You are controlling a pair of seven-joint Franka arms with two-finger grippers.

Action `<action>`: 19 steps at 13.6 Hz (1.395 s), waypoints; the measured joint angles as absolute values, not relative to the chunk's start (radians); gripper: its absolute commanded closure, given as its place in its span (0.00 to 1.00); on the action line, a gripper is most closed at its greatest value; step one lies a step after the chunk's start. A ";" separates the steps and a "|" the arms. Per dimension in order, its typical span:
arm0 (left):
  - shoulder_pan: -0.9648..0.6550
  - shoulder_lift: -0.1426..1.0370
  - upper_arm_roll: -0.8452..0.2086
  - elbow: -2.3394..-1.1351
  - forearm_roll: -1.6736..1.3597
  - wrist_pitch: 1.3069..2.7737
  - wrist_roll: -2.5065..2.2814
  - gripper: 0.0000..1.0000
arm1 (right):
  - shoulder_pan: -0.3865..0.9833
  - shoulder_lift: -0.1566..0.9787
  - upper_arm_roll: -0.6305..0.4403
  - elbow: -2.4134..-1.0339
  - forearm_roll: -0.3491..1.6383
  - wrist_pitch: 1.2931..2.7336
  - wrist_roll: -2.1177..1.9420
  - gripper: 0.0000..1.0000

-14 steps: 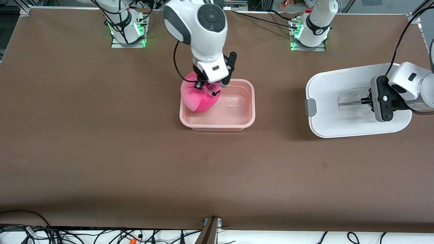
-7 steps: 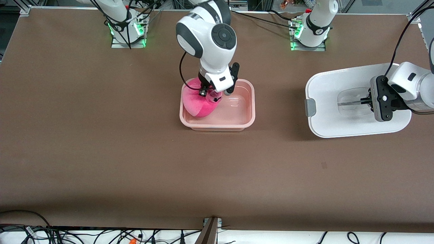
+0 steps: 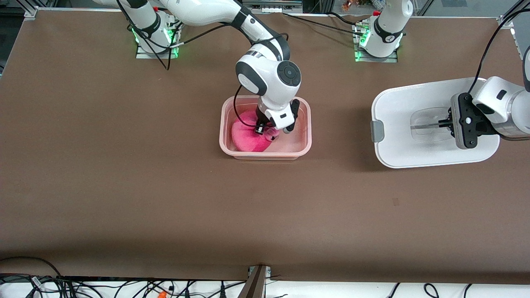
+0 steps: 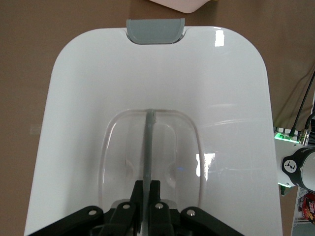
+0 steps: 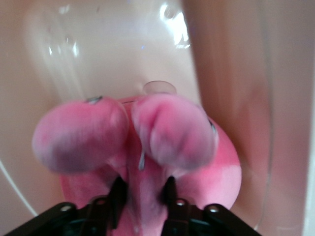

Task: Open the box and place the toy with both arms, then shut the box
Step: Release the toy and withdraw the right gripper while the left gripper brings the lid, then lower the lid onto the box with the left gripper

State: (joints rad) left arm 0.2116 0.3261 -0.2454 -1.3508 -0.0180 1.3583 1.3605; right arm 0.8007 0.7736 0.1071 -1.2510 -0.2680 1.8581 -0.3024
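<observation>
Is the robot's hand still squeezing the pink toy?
Touching. The right wrist view shows the right gripper with both fingers parting to let go of the toy.

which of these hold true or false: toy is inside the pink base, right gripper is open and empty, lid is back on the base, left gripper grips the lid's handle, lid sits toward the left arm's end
1. The toy is inside the pink base. True.
2. The right gripper is open and empty. False: it is opening, with the toy still between its fingers.
3. The lid is on the base. False: it is off, apart from the base.
4. The left gripper grips the lid's handle. True.
5. The lid sits toward the left arm's end of the table. True.
</observation>
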 measured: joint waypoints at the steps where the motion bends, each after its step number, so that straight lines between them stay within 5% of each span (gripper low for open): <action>1: 0.212 0.327 -0.246 -1.351 -0.021 1.358 1.361 1.00 | 0.802 0.773 0.107 -1.245 -0.268 1.901 -0.258 0.00; 6: 0.212 0.331 -0.247 -1.351 -0.024 1.358 1.359 1.00 | 0.809 0.756 0.103 -1.229 -0.253 1.987 -0.097 0.00; 10: 0.207 0.332 -0.266 -1.351 -0.031 1.358 1.339 1.00 | 0.787 0.637 -0.002 -1.154 -0.202 1.905 -0.081 0.00; 14: 0.127 0.336 -0.314 -1.351 -0.090 1.372 1.335 1.00 | 0.621 0.454 -0.098 -1.147 -0.022 1.729 -0.082 0.00; 17: -0.019 0.343 -0.326 -1.354 -0.142 1.517 1.303 1.00 | 0.577 0.261 -0.163 -1.319 -0.004 1.666 0.091 0.00; 19: -0.061 0.348 -0.330 -1.375 -0.187 1.616 1.267 1.00 | 0.506 0.156 -0.117 -1.440 -0.006 1.639 0.205 0.00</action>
